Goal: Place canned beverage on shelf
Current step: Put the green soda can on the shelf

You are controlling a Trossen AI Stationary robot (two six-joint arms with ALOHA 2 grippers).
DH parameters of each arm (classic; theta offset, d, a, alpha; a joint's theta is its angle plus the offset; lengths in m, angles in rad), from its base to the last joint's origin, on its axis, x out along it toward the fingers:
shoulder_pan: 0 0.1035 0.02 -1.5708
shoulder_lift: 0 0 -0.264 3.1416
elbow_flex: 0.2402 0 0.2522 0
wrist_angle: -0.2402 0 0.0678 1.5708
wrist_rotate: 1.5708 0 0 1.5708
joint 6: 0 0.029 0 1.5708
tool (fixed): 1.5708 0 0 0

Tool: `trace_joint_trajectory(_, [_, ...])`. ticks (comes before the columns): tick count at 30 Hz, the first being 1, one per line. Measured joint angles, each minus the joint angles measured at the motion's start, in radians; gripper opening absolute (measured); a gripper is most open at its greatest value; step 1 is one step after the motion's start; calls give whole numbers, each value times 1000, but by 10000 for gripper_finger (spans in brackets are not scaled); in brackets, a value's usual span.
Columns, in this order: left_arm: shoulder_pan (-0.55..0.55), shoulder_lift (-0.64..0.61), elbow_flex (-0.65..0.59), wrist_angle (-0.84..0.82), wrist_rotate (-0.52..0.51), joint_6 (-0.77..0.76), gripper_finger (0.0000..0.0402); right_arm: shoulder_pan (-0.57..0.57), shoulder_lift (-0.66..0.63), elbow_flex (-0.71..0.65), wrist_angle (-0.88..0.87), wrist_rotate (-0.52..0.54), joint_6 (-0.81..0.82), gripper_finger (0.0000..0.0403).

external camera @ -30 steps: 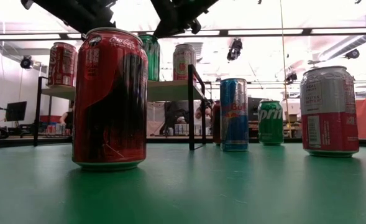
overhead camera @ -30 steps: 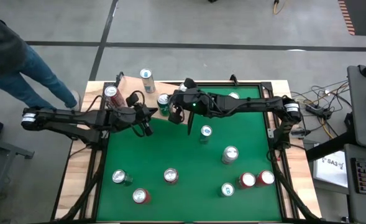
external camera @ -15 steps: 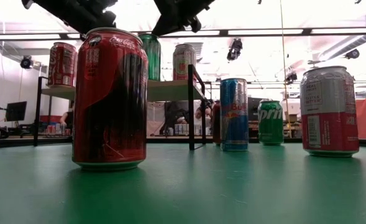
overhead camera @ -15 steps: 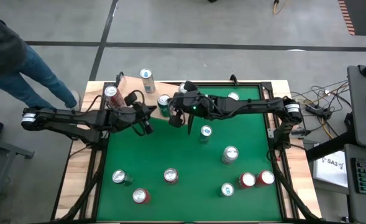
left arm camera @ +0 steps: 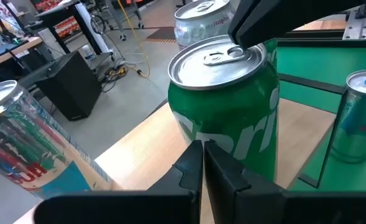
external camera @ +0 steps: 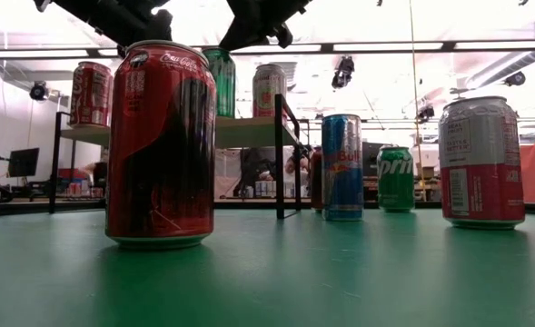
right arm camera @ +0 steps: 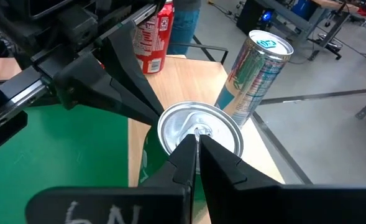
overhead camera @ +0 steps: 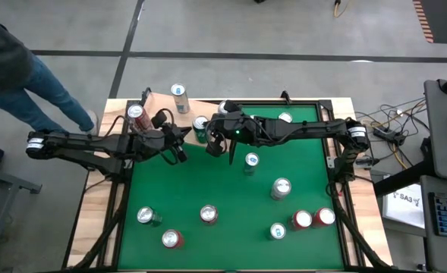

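Green can [overhead camera: 199,124] on shelf [overhead camera: 162,102], between closed left pincer [overhead camera: 179,154] and closed right pincer [overhead camera: 230,157].

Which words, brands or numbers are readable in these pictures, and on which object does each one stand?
"Coca-Cola": the nearest tall red can, low view.
"Red Bull": the blue and silver can on the green table.
"Spri", partly hidden: the small green can farther back, and the green shelf can.
"SA3": white paper sheet beside the table.
Labels on the silver and red can and the other shelf cans: too blurred.
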Motion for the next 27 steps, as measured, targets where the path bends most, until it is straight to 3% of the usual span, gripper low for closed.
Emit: trace_joint_trajectory(27, [-27,-4,0,-4,3,-27,0,13,-52,-2,-53,11,-39,13])
